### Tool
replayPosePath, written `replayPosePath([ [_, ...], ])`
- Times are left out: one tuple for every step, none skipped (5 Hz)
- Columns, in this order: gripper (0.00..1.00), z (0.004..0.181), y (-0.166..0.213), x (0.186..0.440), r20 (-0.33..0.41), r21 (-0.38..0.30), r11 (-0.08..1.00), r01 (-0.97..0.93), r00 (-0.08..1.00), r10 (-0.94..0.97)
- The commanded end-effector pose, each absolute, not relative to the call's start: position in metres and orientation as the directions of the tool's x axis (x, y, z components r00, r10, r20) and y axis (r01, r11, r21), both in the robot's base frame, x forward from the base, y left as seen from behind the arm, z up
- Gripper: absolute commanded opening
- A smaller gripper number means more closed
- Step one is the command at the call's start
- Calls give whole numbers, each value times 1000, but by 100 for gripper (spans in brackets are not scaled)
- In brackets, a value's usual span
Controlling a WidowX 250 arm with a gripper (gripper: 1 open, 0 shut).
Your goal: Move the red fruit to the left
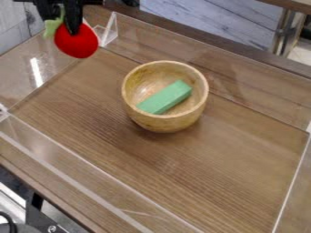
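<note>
The red fruit point(76, 42) is a small bright red toy with a bit of green at its top, hanging above the wooden table's far left corner. My gripper point(68, 25) comes down from the top edge of the view and is shut on the fruit's upper part. Only the dark fingers point(75, 14) show; the rest of the arm is out of frame. The fruit sits well to the left of the wooden bowl point(165, 115).
The wooden bowl stands mid-table and holds a green rectangular block point(165, 96). Clear acrylic walls point(25, 75) rim the tabletop on the left, front and right. A table leg point(285, 36) stands at the back right.
</note>
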State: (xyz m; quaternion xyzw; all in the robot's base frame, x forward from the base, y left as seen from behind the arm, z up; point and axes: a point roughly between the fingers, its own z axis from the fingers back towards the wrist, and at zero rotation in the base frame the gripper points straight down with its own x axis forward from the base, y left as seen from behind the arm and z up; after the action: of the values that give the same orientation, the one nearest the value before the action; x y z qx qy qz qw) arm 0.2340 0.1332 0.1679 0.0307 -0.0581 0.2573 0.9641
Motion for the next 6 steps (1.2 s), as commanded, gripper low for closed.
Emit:
replayPosePath([
  [0,176,140,237,167,51,892,-450,884,437],
  [0,169,143,236,149,64,913,-402,909,390],
  [0,161,145,248,147,47,915,-401,909,391],
  [0,166,161,257,153,37,919,-392,911,383],
  [0,163,177,255,146,38,924,-382,916,373],
  [0,161,176,262,138,28,917,-397,911,390],
])
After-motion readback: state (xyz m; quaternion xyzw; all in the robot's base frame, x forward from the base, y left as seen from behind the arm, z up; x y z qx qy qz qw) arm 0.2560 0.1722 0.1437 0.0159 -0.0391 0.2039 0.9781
